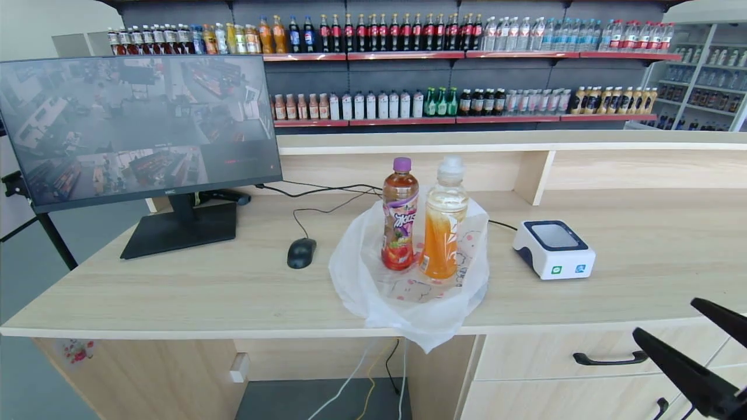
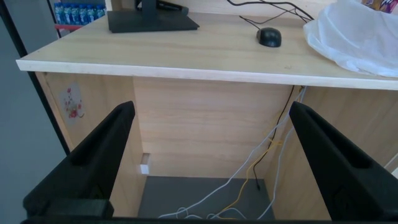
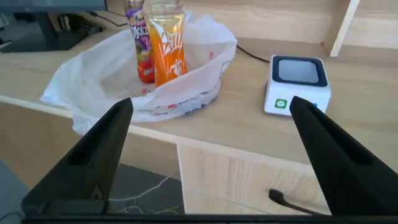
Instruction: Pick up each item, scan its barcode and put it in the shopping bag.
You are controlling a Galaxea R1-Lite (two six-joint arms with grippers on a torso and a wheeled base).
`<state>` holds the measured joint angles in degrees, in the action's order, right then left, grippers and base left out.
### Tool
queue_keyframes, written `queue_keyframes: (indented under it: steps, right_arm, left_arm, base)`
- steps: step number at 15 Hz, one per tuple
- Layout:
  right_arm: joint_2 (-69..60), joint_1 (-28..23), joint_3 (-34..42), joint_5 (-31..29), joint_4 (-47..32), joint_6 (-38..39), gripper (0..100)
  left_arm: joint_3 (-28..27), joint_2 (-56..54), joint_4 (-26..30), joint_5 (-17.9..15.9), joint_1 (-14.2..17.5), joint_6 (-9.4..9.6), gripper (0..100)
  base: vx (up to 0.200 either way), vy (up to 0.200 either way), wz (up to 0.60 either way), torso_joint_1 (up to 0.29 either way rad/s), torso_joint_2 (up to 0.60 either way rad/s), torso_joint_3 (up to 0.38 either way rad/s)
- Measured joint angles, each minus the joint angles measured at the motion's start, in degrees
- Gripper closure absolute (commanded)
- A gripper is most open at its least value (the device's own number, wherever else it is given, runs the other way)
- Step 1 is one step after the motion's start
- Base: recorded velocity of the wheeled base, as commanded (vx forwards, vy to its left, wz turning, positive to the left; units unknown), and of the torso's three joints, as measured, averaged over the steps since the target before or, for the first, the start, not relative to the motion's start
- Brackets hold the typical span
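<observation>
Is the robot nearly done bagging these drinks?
Looks about finished. Done: the purple-capped bottle and the white-capped bottle stand in the white bag. In hand: nothing; the left claw and right claw are open, empty. Left: apparently nothing, though scanning cannot be confirmed.

Left gripper [image 2: 211,107] and right gripper [image 3: 211,101], fingers [image 2: 99,149] spread wide apart.

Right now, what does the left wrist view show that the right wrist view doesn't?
Left wrist only: the mouse, and a flower sticker on the counter's side panel. Right wrist only: the scanner, a drawer handle, and the orange bottle standing in the shopping bag. Shared: that bag and the wooden counter it sits on.
</observation>
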<state>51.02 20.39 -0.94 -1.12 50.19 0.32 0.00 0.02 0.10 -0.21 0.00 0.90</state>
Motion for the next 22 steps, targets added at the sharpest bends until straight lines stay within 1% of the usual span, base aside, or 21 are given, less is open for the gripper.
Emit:
queue_keyframes:
  steps: [3,5,6,8,10,13,14,17,22]
  right_arm:
    - [-19.24,0.02,0.52,0.52,-25.37,-2.01,0]
    - [-30.29,-0.63,0.72,0.59,-38.89,-3.33,0]
    - [-35.65,-1.24,0.76,0.55,-44.34,-3.40,0]
    - [-42.70,-2.82,0.78,0.39,-48.09,-3.00,0]
    - [-44.98,-5.99,0.84,-0.10,-49.64,-2.45,0]
    - [-44.85,-16.90,0.91,-0.27,-50.05,-0.78,0]
    - [-45.13,-18.75,0.91,-0.29,-50.12,-0.59,0]
    - [-48.98,-20.39,0.91,-0.29,-50.21,0.85,0]
    - [-51.04,-20.58,0.94,-0.32,-50.19,0.96,0]
  left_arm:
    - [0.00,0.00,0.00,-0.01,0.00,0.22,0]
    - [0.00,0.00,0.00,0.00,0.00,-0.12,0]
    - [0.00,0.00,0.00,0.02,0.00,-0.26,0]
    - [0.00,0.00,-0.02,0.00,0.00,-0.24,0]
    - [0.00,0.00,0.00,0.02,0.00,-0.20,0]
    - [0.00,0.00,0.00,0.02,0.00,-0.20,0]
    - [0.00,0.00,0.00,0.02,0.00,-0.22,0]
    - [0.00,0.00,-0.05,0.05,-0.02,-0.24,0]
    - [0.00,0.00,-0.02,0.05,0.00,-0.28,0]
  base:
    - [0.000,0.000,0.00,0.000,0.00,0.000]
    - [0.000,0.000,0.00,0.000,0.00,0.000]
    - [0.000,0.000,0.00,0.000,0.00,0.000]
    - [0.000,0.000,0.00,0.000,0.00,0.000]
    - [0.000,0.000,0.00,0.000,0.00,0.000]
    - [0.000,0.000,0.00,0.000,0.00,0.000]
    - [0.000,-0.200,0.00,0.002,0.00,-0.002]
    - [0.000,-0.200,0.00,0.002,0.00,0.009]
    - [0.000,-0.200,0.00,0.005,0.00,0.002]
